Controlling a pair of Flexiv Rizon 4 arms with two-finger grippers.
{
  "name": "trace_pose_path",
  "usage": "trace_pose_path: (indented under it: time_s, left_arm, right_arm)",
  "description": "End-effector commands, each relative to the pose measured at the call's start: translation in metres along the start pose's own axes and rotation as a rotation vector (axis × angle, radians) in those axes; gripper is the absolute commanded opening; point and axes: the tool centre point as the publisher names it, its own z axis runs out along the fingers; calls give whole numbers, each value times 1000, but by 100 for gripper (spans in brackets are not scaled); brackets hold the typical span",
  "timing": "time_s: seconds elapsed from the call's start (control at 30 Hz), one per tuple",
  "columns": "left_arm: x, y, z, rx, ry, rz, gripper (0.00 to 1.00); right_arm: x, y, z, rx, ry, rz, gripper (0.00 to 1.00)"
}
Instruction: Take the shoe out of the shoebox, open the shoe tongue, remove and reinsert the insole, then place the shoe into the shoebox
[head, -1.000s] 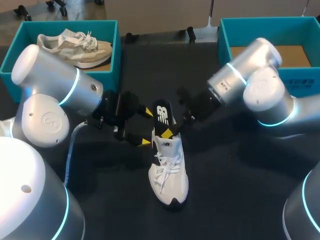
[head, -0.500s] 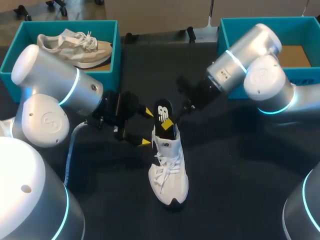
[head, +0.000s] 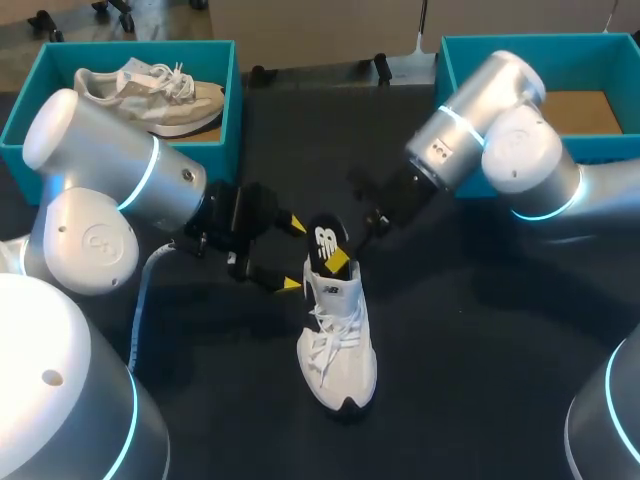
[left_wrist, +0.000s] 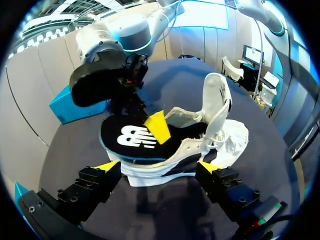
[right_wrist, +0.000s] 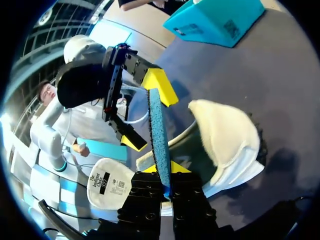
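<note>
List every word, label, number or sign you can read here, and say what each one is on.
insole: a white letter logo, a brand mark, not read off.
shoe: a small dark mark by the heel, too small to read.
label on a white shoe part: print too small to read.
sticker on the teal shoebox: a code, blurred.
No other text can be read.

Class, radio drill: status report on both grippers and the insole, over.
Left gripper open, at white shoe heel. Right gripper shut on insole, partly inside shoe. Nothing blocks the opening.
</note>
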Motion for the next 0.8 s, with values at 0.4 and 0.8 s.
trace_pose_path:
  time_s: [0.4,0.8]
  left_arm:
    - [0,-1,2,-6,-1,0,100]
    - [0,-1,2,-6,-1,0,100]
  right_arm:
    - [4,1,5,11,-36,16,22]
    - [-2,24,-19,25,-89,-40,24]
